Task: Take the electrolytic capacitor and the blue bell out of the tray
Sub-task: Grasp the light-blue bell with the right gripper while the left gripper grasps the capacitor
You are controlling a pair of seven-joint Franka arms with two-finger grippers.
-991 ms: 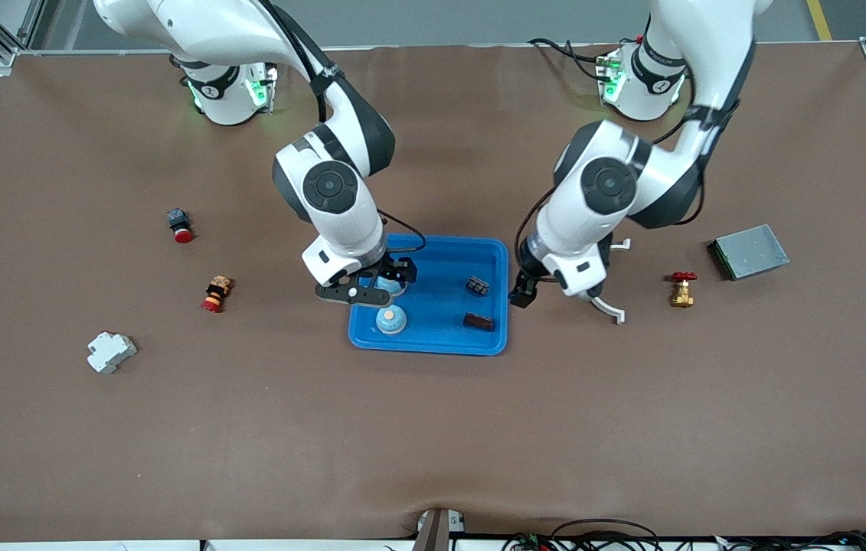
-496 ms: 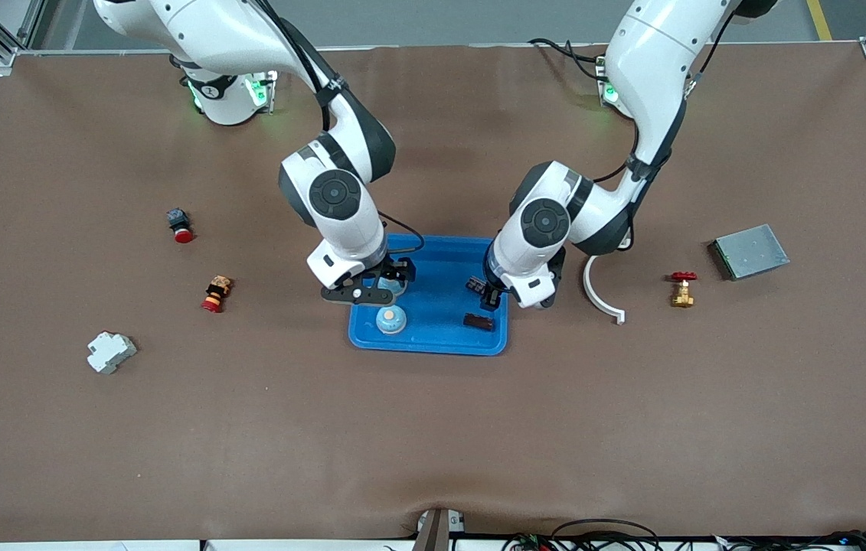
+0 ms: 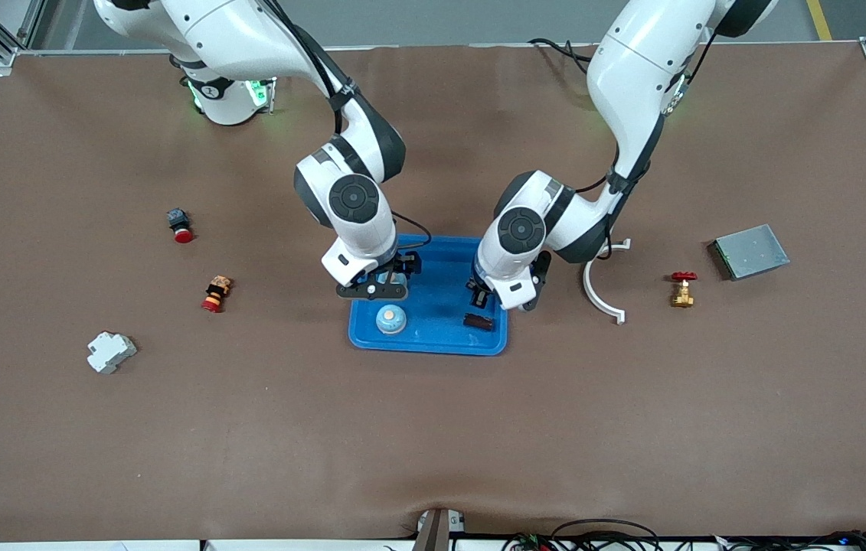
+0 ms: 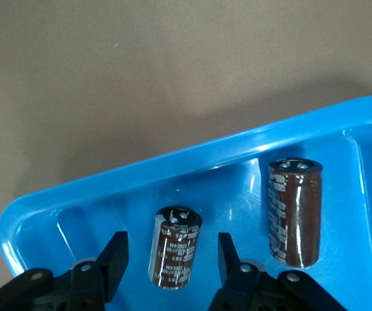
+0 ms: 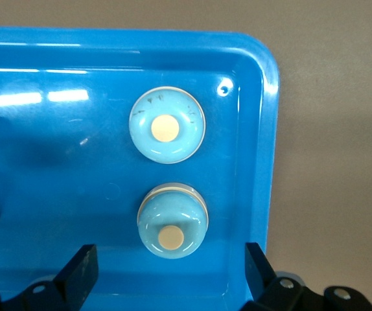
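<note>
Blue tray (image 3: 440, 340): I count two bells (image 5: 167, 124), two capacitors (image 4: 175, 247); right gripper (image 5: 170, 271) open, left gripper (image 4: 173, 260) open astride one capacitor

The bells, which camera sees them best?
The right wrist view: both light blue bells show whole in the blue tray. The front view shows one, the other under the right pincer. The left wrist view shows none.

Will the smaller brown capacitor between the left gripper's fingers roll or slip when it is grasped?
The smaller brown cylindrical capacitor lies on its side in the glossy blue plastic tray, so a nudge could roll it. Its shiny sleeve looks slippery. The left gripper straddles it, which should limit rolling.
</note>
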